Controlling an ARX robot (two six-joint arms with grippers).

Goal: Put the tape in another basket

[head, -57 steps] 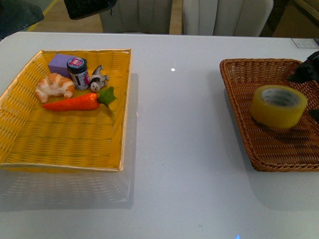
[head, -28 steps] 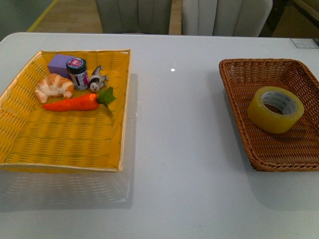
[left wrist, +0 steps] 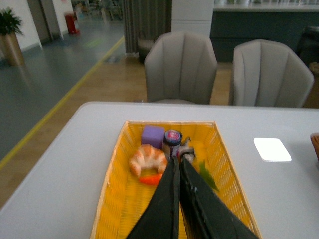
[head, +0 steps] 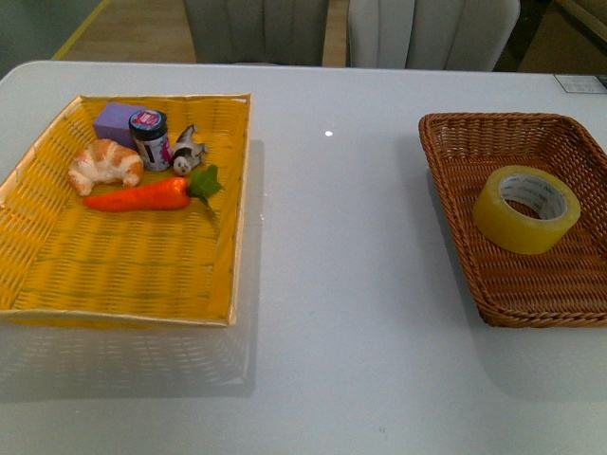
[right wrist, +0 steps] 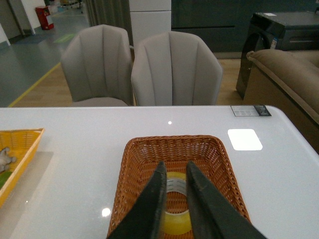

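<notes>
The yellowish tape roll point(head: 526, 209) lies flat in the brown wicker basket point(head: 450, 204) at the table's right. Neither arm shows in the front view. In the right wrist view my right gripper point(right wrist: 174, 168) is open and empty, held well above the tape point(right wrist: 175, 219), which lies in the brown basket point(right wrist: 130, 169). In the left wrist view my left gripper point(left wrist: 178, 160) is shut and empty, held above the yellow basket point(left wrist: 112, 172).
The yellow basket point(head: 232, 246) at the left holds a croissant point(head: 104, 163), a carrot point(head: 142, 195), a purple block point(head: 116, 119), a small jar point(head: 150, 138) and a small figure point(head: 187, 152). Two grey chairs point(head: 432, 33) stand behind the table.
A second ago dark arm parts showed at the top left and by the brown basket's right side; they have left the front view. The tape settled flat, slightly leftward.
</notes>
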